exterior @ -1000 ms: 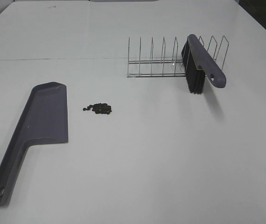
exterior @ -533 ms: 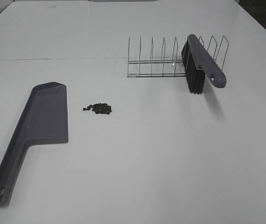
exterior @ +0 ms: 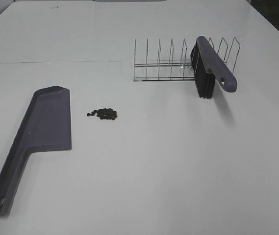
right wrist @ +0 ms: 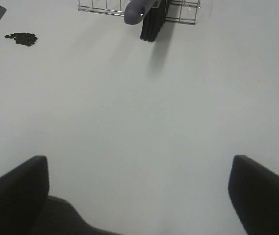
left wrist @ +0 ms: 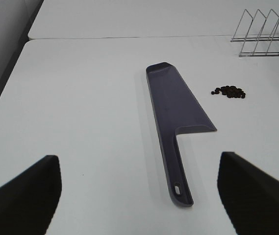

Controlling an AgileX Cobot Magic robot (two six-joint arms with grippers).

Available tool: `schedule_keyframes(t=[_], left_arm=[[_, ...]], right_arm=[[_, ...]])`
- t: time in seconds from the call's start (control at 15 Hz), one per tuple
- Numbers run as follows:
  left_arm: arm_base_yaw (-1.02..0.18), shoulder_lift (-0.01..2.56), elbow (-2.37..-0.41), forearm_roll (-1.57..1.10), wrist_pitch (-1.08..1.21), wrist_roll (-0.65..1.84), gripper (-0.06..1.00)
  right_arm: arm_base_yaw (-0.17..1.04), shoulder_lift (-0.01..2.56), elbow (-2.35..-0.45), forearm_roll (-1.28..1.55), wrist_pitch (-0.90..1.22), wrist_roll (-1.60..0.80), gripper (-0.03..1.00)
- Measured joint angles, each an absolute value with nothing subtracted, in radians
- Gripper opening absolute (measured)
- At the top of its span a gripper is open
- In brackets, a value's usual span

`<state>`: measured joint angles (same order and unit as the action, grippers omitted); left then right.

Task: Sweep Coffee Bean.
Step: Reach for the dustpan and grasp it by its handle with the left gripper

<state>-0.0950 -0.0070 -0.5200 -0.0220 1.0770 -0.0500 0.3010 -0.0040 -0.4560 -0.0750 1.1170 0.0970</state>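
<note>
Exterior high view: beans point(exterior: 103, 114) left of centre, beside the dustpan point(exterior: 46, 122) — brush point(exterior: 216, 62) in the rack point(exterior: 155, 78), upper right. Left gripper point(left wrist: 138, 161) and right gripper point(right wrist: 138, 161) gape wide, empty.

Nothing moves in the high view between the earlier pictures and now. The coffee bean point(exterior: 103, 113) heap, the dustpan point(exterior: 48, 122) at its 9 o'clock and the brush point(exterior: 215, 61) on the rack point(exterior: 164, 79) show no displacement. The wrist views have no earlier counterpart, so no change can be read from them.

Beans point(exterior: 103, 113) right of dustpan point(exterior: 43, 125); brush point(exterior: 213, 66) in rack point(exterior: 171, 63).
</note>
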Motion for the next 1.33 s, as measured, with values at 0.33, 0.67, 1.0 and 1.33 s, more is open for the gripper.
schedule_keyframes(t=[0.33,0.67,1.0,1.33], left_arm=[[-0.095,-0.007,-0.52,-0.022,1.077,-0.05,0.79],[-0.095,-0.007,-0.52,-0.022,1.077,-0.05,0.79],[-0.095,-0.007,-0.52,-0.022,1.077,-0.047,0.79],[-0.095,-0.007,-0.52,-0.022,1.077,-0.047,0.79]], right_arm=[[0.301,-0.004,-0.456,-0.075,1.117,0.097,0.93],[0.301,-0.004,-0.456,-0.075,1.117,0.097,0.93],[0.301,-0.004,-0.456,-0.075,1.117,0.097,0.93],[0.301,-0.004,-0.456,-0.075,1.117,0.097,0.93]])
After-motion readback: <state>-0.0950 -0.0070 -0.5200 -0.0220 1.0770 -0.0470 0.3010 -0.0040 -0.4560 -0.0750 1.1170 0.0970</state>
